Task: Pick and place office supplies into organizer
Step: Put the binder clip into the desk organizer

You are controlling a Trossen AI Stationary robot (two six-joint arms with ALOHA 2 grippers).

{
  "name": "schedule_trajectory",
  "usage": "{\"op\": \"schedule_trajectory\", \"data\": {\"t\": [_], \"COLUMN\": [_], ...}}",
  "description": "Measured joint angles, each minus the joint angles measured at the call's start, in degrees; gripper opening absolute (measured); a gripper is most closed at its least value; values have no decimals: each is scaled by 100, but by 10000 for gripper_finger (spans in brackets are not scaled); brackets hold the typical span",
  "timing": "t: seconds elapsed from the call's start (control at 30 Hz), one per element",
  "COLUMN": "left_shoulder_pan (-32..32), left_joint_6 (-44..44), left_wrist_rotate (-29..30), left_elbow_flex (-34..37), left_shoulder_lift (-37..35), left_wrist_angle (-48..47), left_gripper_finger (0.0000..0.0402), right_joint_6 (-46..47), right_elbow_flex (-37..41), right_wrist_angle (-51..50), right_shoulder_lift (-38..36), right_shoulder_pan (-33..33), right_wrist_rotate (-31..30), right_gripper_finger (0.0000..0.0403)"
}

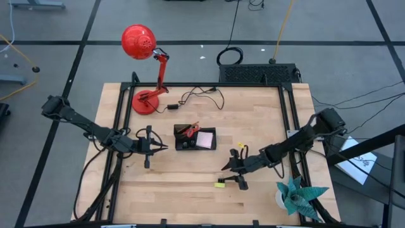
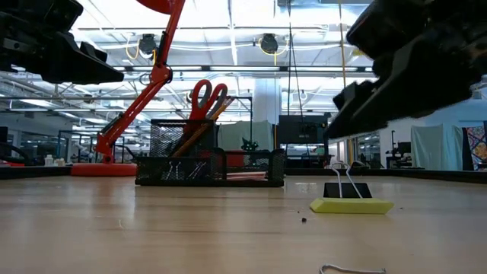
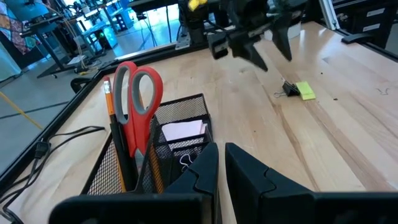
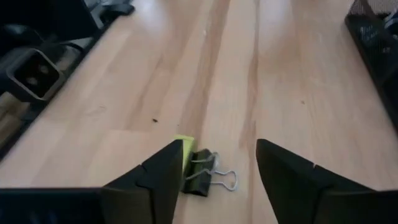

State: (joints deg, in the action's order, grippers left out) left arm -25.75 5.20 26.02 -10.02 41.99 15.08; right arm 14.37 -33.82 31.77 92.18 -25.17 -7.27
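While open, the right end effector (image 4: 217, 171) hovers above a wire-handled binder clip (image 4: 208, 175).

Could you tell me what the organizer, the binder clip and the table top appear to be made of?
The organizer looks like black wire mesh, probably metal: its walls are see-through lattice. The binder clip seems to be dark painted metal with bright wire handles, lying on the table beside a yellow-green piece, which may be paper or plastic. The table top looks like pale wood with visible plank seams and grain, matte.
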Motion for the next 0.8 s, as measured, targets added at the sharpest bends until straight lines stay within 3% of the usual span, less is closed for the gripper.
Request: {"op": "schedule_trajectory", "data": {"t": [0.13,0.57,0.8], "left_shoulder_pan": [1,2,2], "left_joint_6": [-31,-51,-45], "left_wrist_rotate": [0,0,0], "left_elbow_flex": [0,0,0], "left_shoulder_lift": [1,1,-1], "left_wrist_angle": [2,-9,-12], "left_gripper_finger": [37,37,37], "right_joint_6": [0,277,297], "right_elbow_flex": [-5,-5,-7], "right_wrist_angle": [542,758,899], "right_shoulder_lift": [337,1017,1189], "right_shoulder_pan": [34,149,146], "right_wrist_rotate": [-1,379,639], "right_gripper_finger": [202,195,170]}}
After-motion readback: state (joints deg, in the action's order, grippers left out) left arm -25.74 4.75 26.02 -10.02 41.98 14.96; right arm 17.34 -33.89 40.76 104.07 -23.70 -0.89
